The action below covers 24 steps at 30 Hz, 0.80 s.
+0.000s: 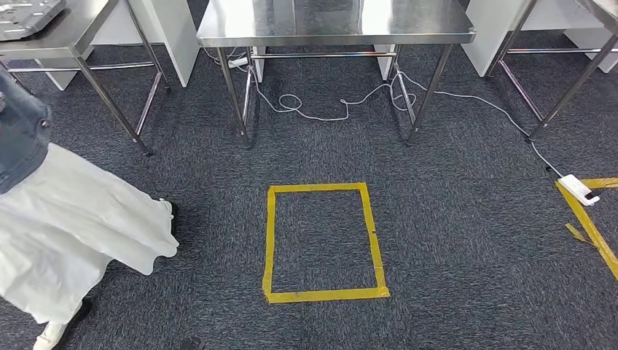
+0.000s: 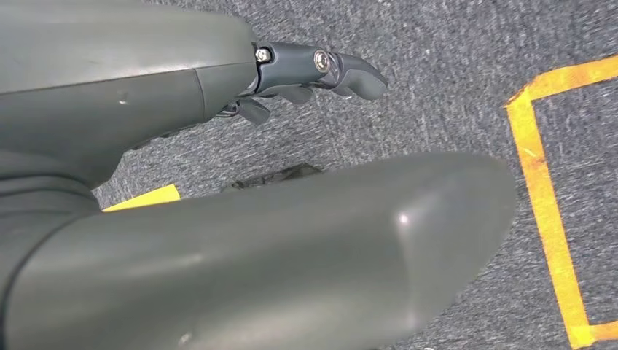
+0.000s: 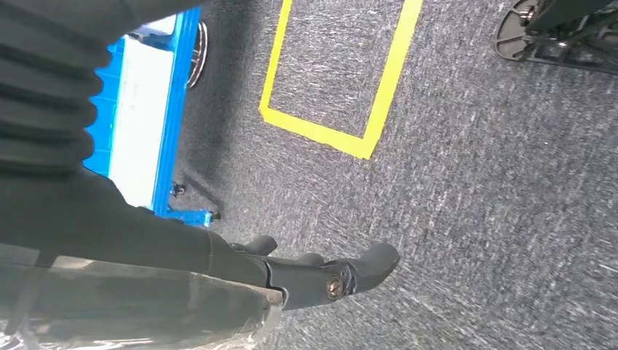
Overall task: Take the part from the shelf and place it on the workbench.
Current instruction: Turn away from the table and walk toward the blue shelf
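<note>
Workbench: bare stainless-steel table (image 1: pixel 335 29) at 12 o'clock, on dark grey carpet (image 1: pixel 452 240).
Floor mark: yellow tape rectangle (image 1: pixel 323 242) at centre, just before the table.
Part: none at the right hand (image 3: pixel 321 273); the clear, shiny wrap is on the hand's own casing.
Right hand: dark fingers extended over bare carpet, holding nothing.
Left hand (image 2: pixel 313 73): fingers loosely curled, holding nothing.
Second table (image 1: pixel 51 33): 10 o'clock, grey metal plate on it.
Person: white skirt (image 1: pixel 65 226), 8 o'clock.
Cable: white cord (image 1: pixel 342 109) under the table.
</note>
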{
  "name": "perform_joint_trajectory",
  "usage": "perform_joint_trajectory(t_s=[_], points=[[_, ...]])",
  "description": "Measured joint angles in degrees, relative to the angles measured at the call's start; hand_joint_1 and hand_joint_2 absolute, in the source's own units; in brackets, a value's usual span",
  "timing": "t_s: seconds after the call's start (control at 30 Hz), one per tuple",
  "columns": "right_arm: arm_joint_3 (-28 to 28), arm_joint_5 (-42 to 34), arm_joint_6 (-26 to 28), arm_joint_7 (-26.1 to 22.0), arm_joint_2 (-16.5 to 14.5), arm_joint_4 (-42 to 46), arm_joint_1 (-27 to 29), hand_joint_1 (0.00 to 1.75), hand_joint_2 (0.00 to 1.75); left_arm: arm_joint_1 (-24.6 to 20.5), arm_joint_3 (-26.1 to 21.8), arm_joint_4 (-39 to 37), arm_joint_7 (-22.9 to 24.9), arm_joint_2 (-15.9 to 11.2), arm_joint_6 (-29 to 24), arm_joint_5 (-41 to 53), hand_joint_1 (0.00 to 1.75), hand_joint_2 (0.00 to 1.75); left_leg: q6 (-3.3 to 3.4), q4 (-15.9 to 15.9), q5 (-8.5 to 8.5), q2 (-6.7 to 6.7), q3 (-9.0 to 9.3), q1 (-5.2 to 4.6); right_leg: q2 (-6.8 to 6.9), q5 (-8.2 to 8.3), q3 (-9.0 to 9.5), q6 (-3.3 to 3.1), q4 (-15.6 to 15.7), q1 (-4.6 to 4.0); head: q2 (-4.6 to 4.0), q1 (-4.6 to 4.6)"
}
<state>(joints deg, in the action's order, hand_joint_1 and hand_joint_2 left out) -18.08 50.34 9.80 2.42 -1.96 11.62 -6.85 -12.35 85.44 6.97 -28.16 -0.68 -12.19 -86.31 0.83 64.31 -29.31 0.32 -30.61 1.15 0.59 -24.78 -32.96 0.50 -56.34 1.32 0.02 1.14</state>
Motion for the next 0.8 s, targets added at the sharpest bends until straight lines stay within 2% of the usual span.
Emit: perform_joint_trajectory(t_s=[0.03, 0.07, 0.1, 0.17, 0.2, 0.23, 0.3, 0.33, 0.37, 0.4, 0.43, 0.5, 0.53, 0.57, 0.63, 0.7, 0.73, 0.8], points=[[-0.01, 0.01, 0.12, 0.01, -0.03, 0.00, -0.02, 0.00, 1.75, -0.10, 0.04, 0.00, -0.02, 0.00, 0.01, 0.00, 0.00, 0.00, 0.30, -4.16, -0.31, -0.05, 2.87, -0.13, 0.01, 0.41, -0.34, 0.26, -0.05, -0.11, 0.00, -0.03], [-0.01, 0.01, 0.19, 0.01, -0.07, 0.00, -0.04, 0.00, 1.75, -0.20, 0.09, 0.00, -0.05, 0.00, 0.00, 0.01, 0.00, 0.00, 0.55, -7.09, -1.01, -0.10, 4.72, -0.33, 0.07, 0.80, -0.54, 0.62, -0.07, -0.20, 0.00, -0.07], [-0.01, 0.02, 0.23, 0.01, -0.09, -0.01, -0.05, 0.00, 1.75, -0.26, 0.13, 0.00, -0.08, 0.00, -0.04, 0.01, 0.00, 0.00, 0.80, -8.71, -1.65, -0.13, 5.55, -0.61, 0.15, 1.20, -0.69, 1.03, -0.03, -0.21, 0.01, -0.09], [-0.02, 0.02, 0.26, 0.04, -0.08, -0.02, -0.02, 0.00, 1.75, -0.22, 0.17, 0.00, -0.09, 0.05, -0.23, 0.03, 0.00, 0.00, 1.49, -9.48, -1.11, 0.02, 5.11, -0.92, 0.26, 1.82, -1.00, 1.89, -0.07, -0.19, 0.01, -0.09], [-0.02, 0.02, 0.26, 0.07, -0.04, -0.02, 0.02, 0.00, 1.75, -0.19, 0.19, 0.01, -0.07, 0.12, -0.31, 0.04, 0.00, 0.00, 1.93, -9.68, -0.59, 0.14, 4.78, -0.93, 0.21, 1.60, -1.41, 2.04, -0.56, -0.19, 0.01, -0.08], [-0.04, 0.02, 0.26, 0.10, -0.06, -0.04, 0.10, 0.00, 1.75, -0.19, 0.20, 0.01, -0.04, 0.16, -0.38, 0.07, 0.00, 0.00, 2.43, -9.90, 0.03, 0.28, 4.29, -0.88, 0.11, 0.29, -2.41, 1.85, -2.54, -0.26, 0.01, -0.20], [-0.05, 0.03, 0.26, 0.12, -0.10, -0.07, 0.27, 0.00, 1.75, -0.22, 0.24, 0.01, 0.00, 0.21, -0.44, 0.19, 0.00, 0.00, 3.02, -9.96, 1.02, 0.45, 3.17, -0.93, -0.14, -4.13, -5.52, 1.06, -9.95, -0.24, 0.01, -0.46], [-0.06, 0.04, 0.25, 0.12, -0.14, -0.09, 0.38, 0.00, 1.75, -0.18, 0.29, 0.00, 0.02, 0.21, -0.46, 0.26, 0.00, 0.00, 3.16, -9.93, 1.48, 0.50, 2.55, -1.02, -0.21, -6.35, -7.04, 0.86, -14.20, -0.23, 0.01, -0.58], [-0.06, 0.05, 0.25, 0.12, -0.11, -0.09, 0.49, 0.00, 1.75, -0.14, 0.35, 0.00, 0.03, 0.25, -0.46, 0.31, 0.00, 0.00, 3.12, -9.89, 1.85, 0.52, 2.05, -1.09, -0.24, -7.49, -7.56, 1.04, -16.71, -0.21, 0.01, -0.59], [-0.06, 0.08, 0.25, 0.12, -0.08, -0.10, 0.59, 0.00, 1.75, -0.09, 0.41, 0.00, 0.04, 0.27, -0.45, 0.35, 0.00, 0.00, 3.03, -9.86, 2.16, 0.54, 1.67, -1.13, -0.25, -7.81, -7.08, 1.36, -17.31, -0.21, 0.01, -0.60], [-0.06, 0.10, 0.25, 0.12, -0.04, -0.10, 0.69, 0.00, 1.75, -0.05, 0.47, 0.01, 0.05, 0.32, -0.44, 0.36, 0.00, 0.00, 2.91, -9.83, 2.39, 0.54, 1.43, -1.15, -0.26, -7.24, -5.29, 1.80, -15.38, -0.21, 0.01, -0.59], [-0.06, 0.13, 0.25, 0.12, 0.02, -0.10, 0.73, 0.00, 1.75, -0.04, 0.52, 0.02, 0.05, 0.36, -0.42, 0.37, 0.00, 0.00, 2.60, -9.68, 2.64, 0.54, 1.23, -1.25, -0.26, -4.98, 0.77, 2.37, -6.31, -0.23, 0.00, -0.62], [-0.06, 0.13, 0.25, 0.12, 0.03, -0.10, 0.71, 0.00, 1.31, -0.07, 0.54, 0.02, 0.07, 0.38, -0.42, 0.37, 0.00, 0.00, 2.39, -9.52, 2.71, 0.55, 1.12, -1.40, -0.28, -4.03, 3.29, 2.29, -2.12, -0.30, 0.00, -0.60], [-0.07, 0.13, 0.25, 0.12, 0.03, -0.10, 0.70, 0.00, 0.87, -0.12, 0.57, 0.02, 0.10, 0.38, -0.42, 0.37, 0.00, 0.00, 2.16, -9.36, 2.77, 0.58, 1.01, -1.55, -0.30, -3.50, 4.76, 2.04, 0.63, -0.40, 0.00, -0.53], [-0.11, 0.10, 0.28, 0.12, 0.03, -0.10, 0.82, 0.00, 0.00, -0.18, 0.63, 0.02, 0.20, 0.38, -0.38, 0.37, 0.00, 0.00, 1.69, -9.14, 2.91, 0.71, 0.78, -1.66, -0.41, -3.27, 4.92, 1.34, 1.52, -0.59, 0.01, -0.40], [-0.16, 0.03, 0.36, 0.12, 0.01, -0.10, 0.94, 0.00, 0.00, -0.20, 0.70, 0.02, 0.25, 0.36, -0.34, 0.37, 0.00, 0.00, 1.06, -8.25, 2.13, 0.55, 0.28, -1.43, -0.60, -2.92, 4.99, 0.63, 1.60, -0.20, 0.02, -0.36], [-0.18, 0.00, 0.45, 0.12, 0.01, -0.10, 0.95, 0.00, 0.00, -0.21, 0.77, 0.02, 0.25, 0.34, -0.33, 0.37, 0.00, 0.00, 0.70, -6.56, 0.84, 0.36, -0.50, -1.29, -0.71, -2.70, 5.02, 0.22, 1.66, 0.03, 0.01, -0.24], [-0.19, -0.02, 0.64, 0.12, 0.04, -0.10, 0.96, 0.00, 0.00, -0.21, 0.94, 0.02, 0.28, 0.34, -0.32, 0.37, 0.00, 0.00, 0.08, 0.46, -3.27, -0.03, -3.70, -0.97, -0.99, -2.41, 4.80, -0.30, 1.64, 0.15, 0.01, -0.05]])
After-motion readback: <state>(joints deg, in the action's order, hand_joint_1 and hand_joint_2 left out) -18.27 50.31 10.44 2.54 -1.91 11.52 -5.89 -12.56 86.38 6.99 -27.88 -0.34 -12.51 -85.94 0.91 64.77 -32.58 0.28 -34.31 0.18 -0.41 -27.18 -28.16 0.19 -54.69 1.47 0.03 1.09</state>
